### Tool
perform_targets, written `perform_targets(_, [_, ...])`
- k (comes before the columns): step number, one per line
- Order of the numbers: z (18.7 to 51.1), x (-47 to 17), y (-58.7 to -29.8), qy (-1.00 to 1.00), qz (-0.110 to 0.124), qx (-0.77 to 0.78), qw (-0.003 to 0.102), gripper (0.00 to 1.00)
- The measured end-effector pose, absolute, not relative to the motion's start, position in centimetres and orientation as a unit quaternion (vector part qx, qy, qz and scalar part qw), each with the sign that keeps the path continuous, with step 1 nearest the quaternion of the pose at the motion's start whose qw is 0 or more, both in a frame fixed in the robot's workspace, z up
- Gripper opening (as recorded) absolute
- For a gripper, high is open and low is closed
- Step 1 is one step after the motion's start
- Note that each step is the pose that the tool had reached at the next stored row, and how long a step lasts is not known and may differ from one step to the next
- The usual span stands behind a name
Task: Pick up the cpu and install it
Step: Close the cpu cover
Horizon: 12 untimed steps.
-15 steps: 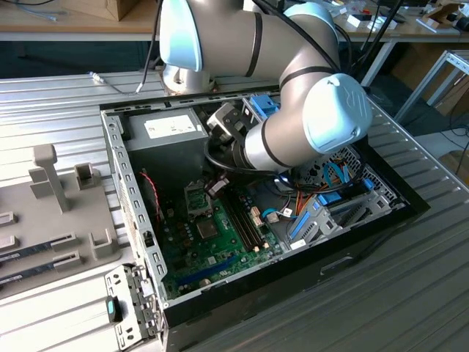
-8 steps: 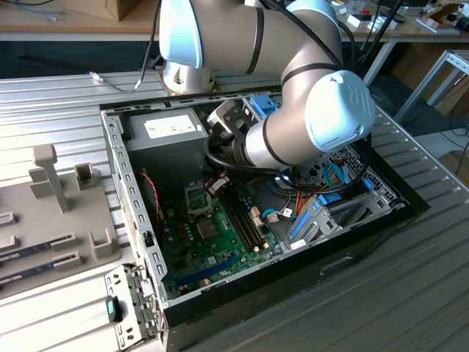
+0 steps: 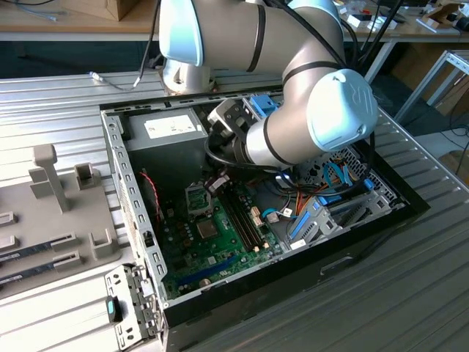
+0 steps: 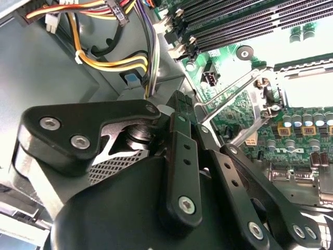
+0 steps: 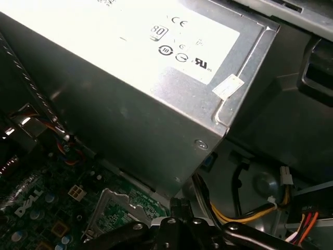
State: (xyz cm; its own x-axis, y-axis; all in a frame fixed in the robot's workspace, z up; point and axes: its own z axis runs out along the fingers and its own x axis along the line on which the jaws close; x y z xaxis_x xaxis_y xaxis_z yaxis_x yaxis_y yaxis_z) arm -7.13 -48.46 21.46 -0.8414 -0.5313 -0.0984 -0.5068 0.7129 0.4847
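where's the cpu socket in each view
Exterior view: socket mid-case, near the power supply, on the exterior view's left of the memory slots.
Second wrist view: socket beside the memory slots.
First wrist view: socket close by the power supply.
Shared landmarks: power supply, memory slots.

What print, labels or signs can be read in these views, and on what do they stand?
On the power supply label: small symbols; the remaining print is lost in glare and unreadable.
On the motherboard: white lettering, too skewed to quote.
On the arm joint cap: a faint emblem, unreadable.
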Motion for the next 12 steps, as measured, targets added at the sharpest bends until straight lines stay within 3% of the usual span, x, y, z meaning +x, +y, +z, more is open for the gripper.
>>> perform_targets(12, [21.84,-7.45,-49.1,-0.921,-0.268,0.281,0.02,0.11])
